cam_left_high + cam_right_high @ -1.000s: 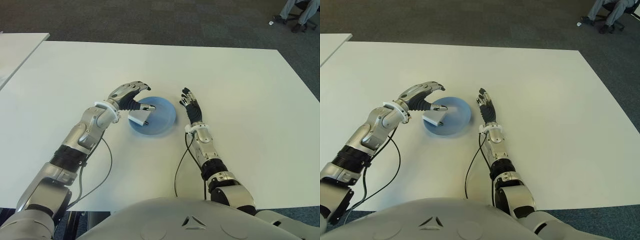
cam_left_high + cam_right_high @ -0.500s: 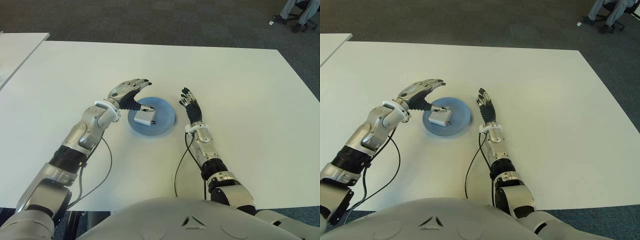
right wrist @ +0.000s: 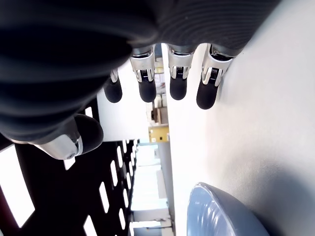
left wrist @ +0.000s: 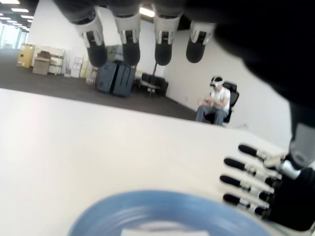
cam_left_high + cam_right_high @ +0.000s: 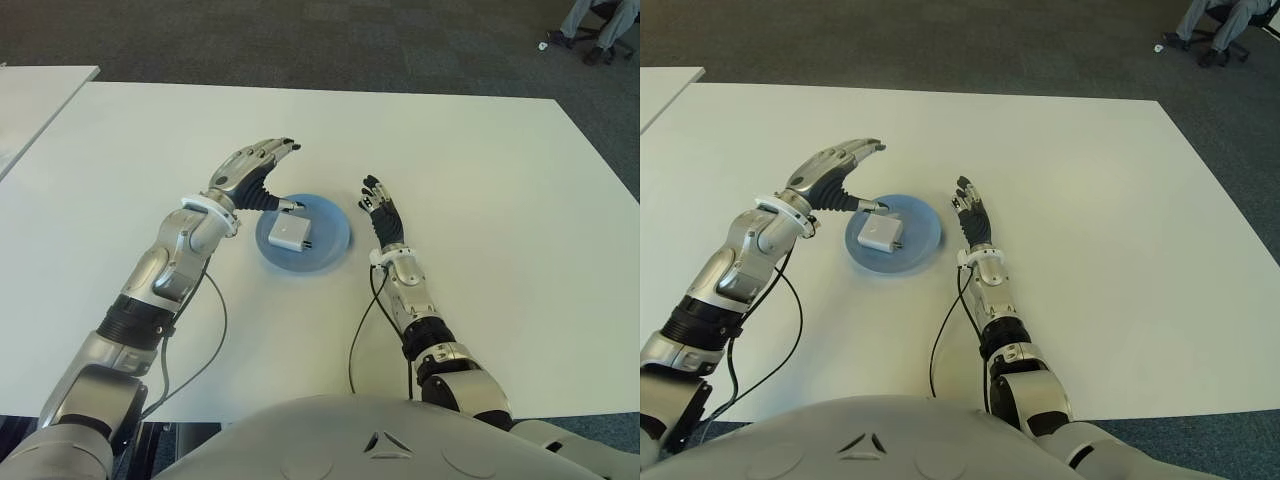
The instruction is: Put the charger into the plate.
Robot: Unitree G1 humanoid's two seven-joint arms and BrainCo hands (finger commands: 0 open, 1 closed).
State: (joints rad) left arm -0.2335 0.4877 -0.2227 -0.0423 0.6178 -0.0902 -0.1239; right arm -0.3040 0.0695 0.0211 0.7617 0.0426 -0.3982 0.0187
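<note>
The white square charger (image 5: 290, 235) lies flat in the blue plate (image 5: 332, 240) near the middle of the white table (image 5: 480, 180). My left hand (image 5: 268, 180) hovers above the plate's left rim with its fingers spread and nothing in them; its thumb tip is just above the charger's far edge. In the left wrist view the fingertips (image 4: 130, 46) show well beyond the plate (image 4: 162, 206). My right hand (image 5: 381, 212) shows open just right of the plate, fingers straight. The right wrist view shows the plate's rim (image 3: 221, 214) beside its fingers (image 3: 177, 81).
A second white table (image 5: 30, 100) stands at the far left. Black cables (image 5: 358, 335) trail from both wrists toward the near edge. A seated person (image 5: 600, 25) is on the dark carpet beyond the far right corner.
The left hand let go of the charger, which dropped from tilted to flat in the plate. The hand then rose and spread its fingers. The right hand stayed still.
</note>
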